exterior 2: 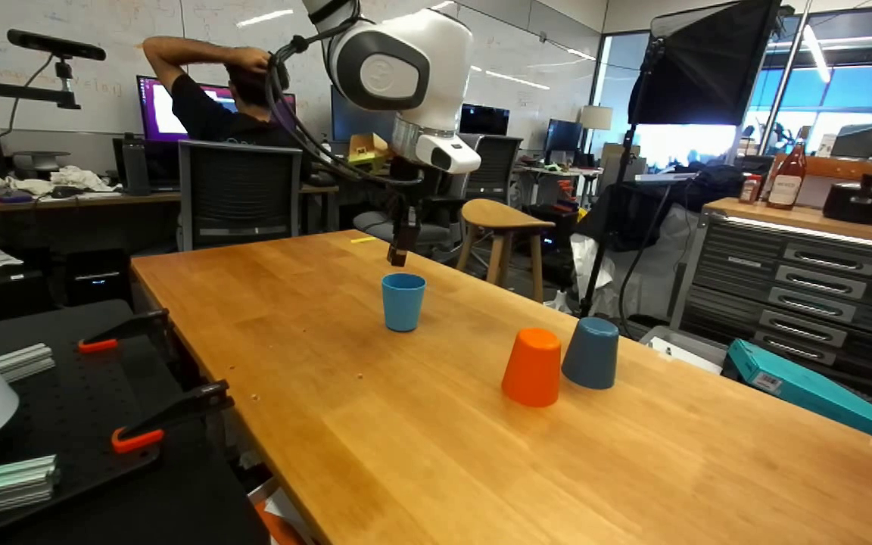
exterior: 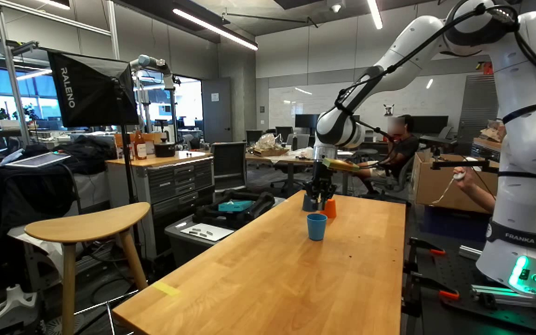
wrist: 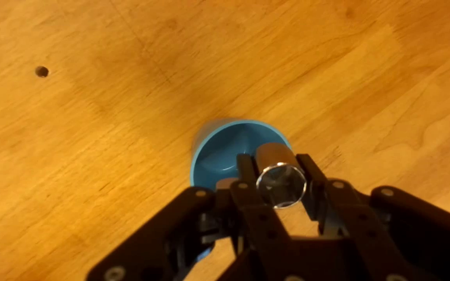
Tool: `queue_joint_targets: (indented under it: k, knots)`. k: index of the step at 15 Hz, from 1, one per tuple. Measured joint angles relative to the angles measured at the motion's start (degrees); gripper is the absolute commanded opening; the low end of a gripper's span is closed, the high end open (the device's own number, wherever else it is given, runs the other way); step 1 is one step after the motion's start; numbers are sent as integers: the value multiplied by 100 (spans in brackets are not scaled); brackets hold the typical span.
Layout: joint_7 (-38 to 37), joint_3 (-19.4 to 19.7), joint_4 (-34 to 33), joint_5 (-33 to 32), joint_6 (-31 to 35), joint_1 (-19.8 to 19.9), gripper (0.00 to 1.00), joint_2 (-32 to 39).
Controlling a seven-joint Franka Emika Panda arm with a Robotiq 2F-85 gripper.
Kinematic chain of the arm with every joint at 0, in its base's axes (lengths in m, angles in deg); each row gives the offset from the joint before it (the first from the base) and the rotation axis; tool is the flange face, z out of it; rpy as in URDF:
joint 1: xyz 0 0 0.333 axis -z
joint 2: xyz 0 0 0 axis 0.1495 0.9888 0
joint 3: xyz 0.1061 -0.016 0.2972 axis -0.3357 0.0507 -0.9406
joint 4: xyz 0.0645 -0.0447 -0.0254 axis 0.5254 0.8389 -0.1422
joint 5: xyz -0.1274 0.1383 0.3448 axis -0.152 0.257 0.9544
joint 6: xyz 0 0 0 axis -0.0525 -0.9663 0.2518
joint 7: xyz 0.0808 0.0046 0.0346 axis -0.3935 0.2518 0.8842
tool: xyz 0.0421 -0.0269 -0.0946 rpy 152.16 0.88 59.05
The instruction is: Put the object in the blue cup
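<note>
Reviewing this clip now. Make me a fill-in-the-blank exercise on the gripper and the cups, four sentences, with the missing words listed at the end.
1. The gripper holds a shiny object above the light-blue cup, whose open mouth points ____.
2. The orange cup stands upside ____.
3. The dark-blue cup stands closer to the ____ cup than to the light-blue one.
4. Counted together, the cups standing on the wooden table number ____.

Missing words: up; down; orange; three.
</note>
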Motion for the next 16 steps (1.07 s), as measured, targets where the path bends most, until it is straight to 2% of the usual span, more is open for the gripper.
queue_joint_targets:
  k: [5, 6, 7, 8, 10, 11, 12, 13, 14, 16]
  knots:
    - [0, -1, -255, 1, 19, 5, 14, 343]
    - [0, 3, -361, 1, 19, 19, 30, 448]
    - [0, 10, -470, 1, 19, 34, 57, 552]
    - [0, 14, -555, 1, 19, 48, 58, 645]
    - [0, 16, -639, 1, 19, 57, 71, 785]
    - [0, 15, -655, 1, 19, 56, 30, 833]
    - [0, 15, -664, 0, 19, 56, 34, 871]
    - [0, 16, -667, -1, 19, 56, 34, 900]
    - [0, 16, -667, -1, 17, 56, 28, 921]
    - [0, 16, -667, -1, 2, 57, 11, 931]
